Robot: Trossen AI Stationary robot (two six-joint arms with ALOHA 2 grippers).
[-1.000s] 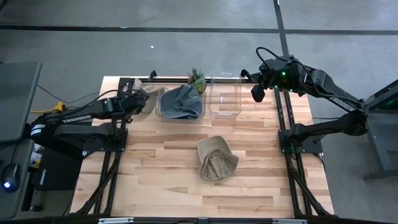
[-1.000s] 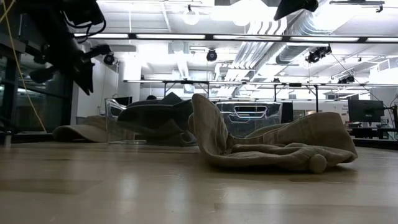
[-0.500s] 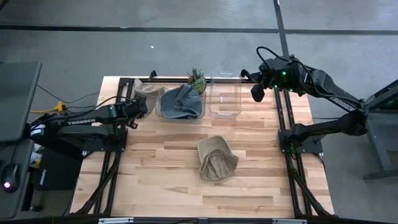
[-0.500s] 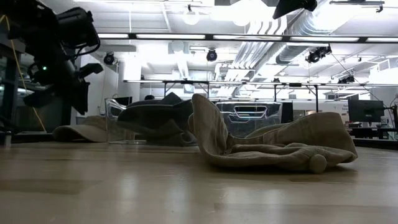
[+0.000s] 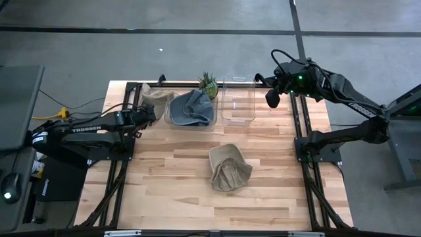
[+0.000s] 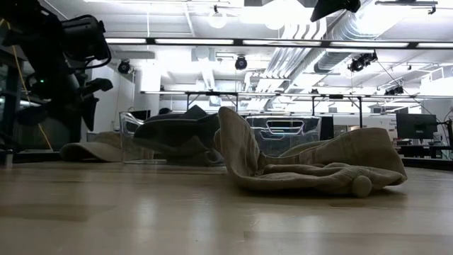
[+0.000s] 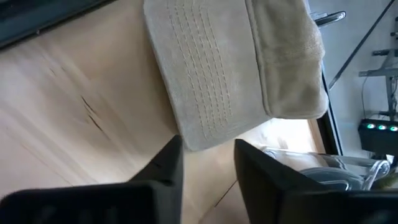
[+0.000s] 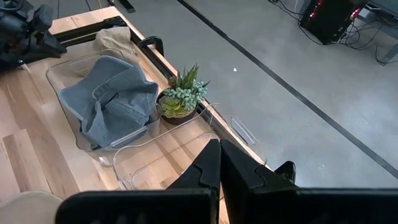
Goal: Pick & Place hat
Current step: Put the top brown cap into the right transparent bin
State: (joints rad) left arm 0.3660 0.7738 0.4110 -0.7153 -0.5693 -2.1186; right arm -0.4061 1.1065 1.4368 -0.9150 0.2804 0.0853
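From above, the wooden tabletop (image 5: 177, 178) carries three hats: a tan cap (image 5: 156, 97) lying flat at the far left corner, a blue-grey hat (image 5: 191, 107) sitting inside a clear bin (image 5: 168, 118), and a crumpled beige hat (image 5: 229, 169) near the middle, well apart from both arms. A second clear bin (image 5: 237, 102) stands just beside the first, with a small green plant (image 5: 209, 83) between them at the far edge. The left pincer (image 5: 148, 112) hovers low just beside the tan cap, while the right pincer (image 5: 270, 99) hangs raised over the far right corner. At tabletop height, the beige hat (image 6: 311, 166) fills the foreground, the tan cap (image 6: 92, 149) lies flat behind it at the left, and the left arm (image 6: 60, 67) looms dark above that cap. From the left wrist, the left pincer (image 7: 208, 163) has its fingers (image 7: 163, 165) parted a little with nothing between them, their tips just short of the tan cap's stitched brim (image 7: 205, 87). From the right wrist, the right pincer (image 8: 219, 158) is closed tight on nothing, looking down on the blue-grey hat (image 8: 115, 99) in its bin and the plant (image 8: 181, 96).
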